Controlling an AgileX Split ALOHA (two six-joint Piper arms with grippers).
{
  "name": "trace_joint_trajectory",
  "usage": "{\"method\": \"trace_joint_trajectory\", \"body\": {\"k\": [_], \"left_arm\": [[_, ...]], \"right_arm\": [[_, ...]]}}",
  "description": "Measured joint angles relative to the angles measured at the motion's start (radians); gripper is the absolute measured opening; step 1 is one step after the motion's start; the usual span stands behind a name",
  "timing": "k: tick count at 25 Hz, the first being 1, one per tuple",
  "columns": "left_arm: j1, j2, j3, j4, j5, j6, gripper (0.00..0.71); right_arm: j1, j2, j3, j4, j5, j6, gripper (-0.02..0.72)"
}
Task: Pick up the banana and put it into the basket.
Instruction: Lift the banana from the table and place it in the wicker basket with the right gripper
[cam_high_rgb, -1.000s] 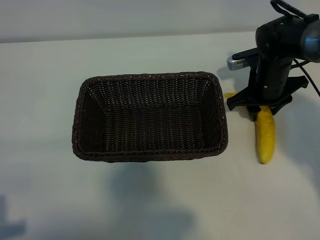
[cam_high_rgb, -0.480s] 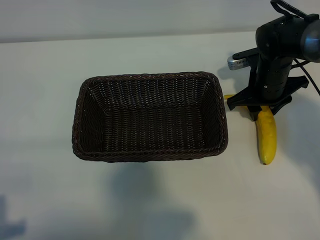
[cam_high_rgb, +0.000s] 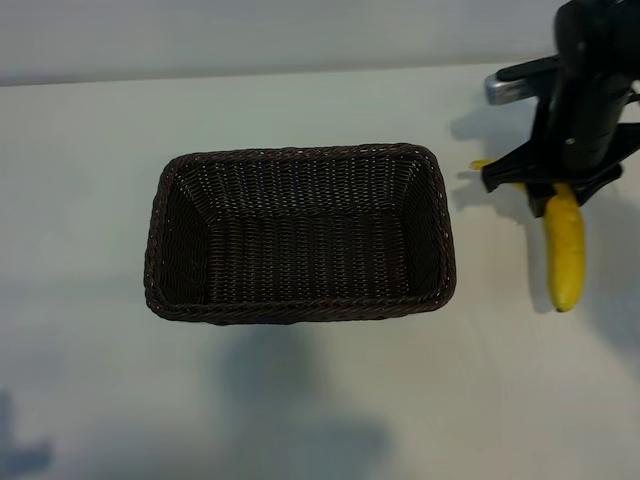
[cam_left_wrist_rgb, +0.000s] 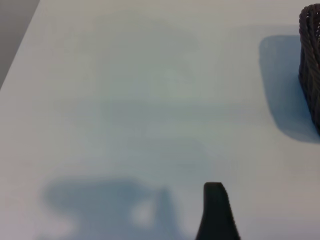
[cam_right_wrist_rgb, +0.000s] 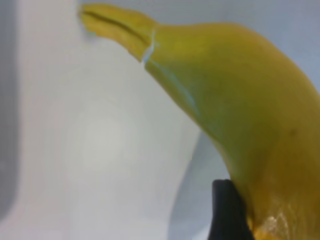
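The yellow banana (cam_high_rgb: 565, 250) hangs lengthwise under my right gripper (cam_high_rgb: 553, 187), to the right of the basket and lifted off the table. The gripper is shut on its middle. In the right wrist view the banana (cam_right_wrist_rgb: 240, 100) fills the frame, with one dark finger (cam_right_wrist_rgb: 227, 212) pressed against its side. The dark brown wicker basket (cam_high_rgb: 300, 312) sits mid-table with nothing in it. My left gripper is outside the exterior view. Its wrist view shows one finger (cam_left_wrist_rgb: 216, 212) above bare table, nothing held, and a corner of the basket (cam_left_wrist_rgb: 311, 65) far off.
The white table (cam_high_rgb: 300, 400) runs to a far edge (cam_high_rgb: 250, 75) at the back. The right arm's black body and a silver part (cam_high_rgb: 510, 88) stand above the banana. A gap of bare table separates the basket's right rim from the banana.
My right gripper has moved right and toward the back of the table, carrying the banana with it, farther from the basket's right rim. The basket has not moved.
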Motion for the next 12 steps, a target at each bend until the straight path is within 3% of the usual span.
{"method": "trace_joint_trajectory", "body": {"k": [9, 12], "left_arm": [[0.0, 0.0, 0.0, 0.0, 0.0, 0.0, 0.52], [0.0, 0.0, 0.0, 0.0, 0.0, 0.0, 0.52]], "right_arm": [[-0.018, -0.094, 0.0, 0.004, 0.043, -0.017, 0.438], [-0.018, -0.095, 0.0, 0.036, 0.046, -0.048, 0.438]]}}
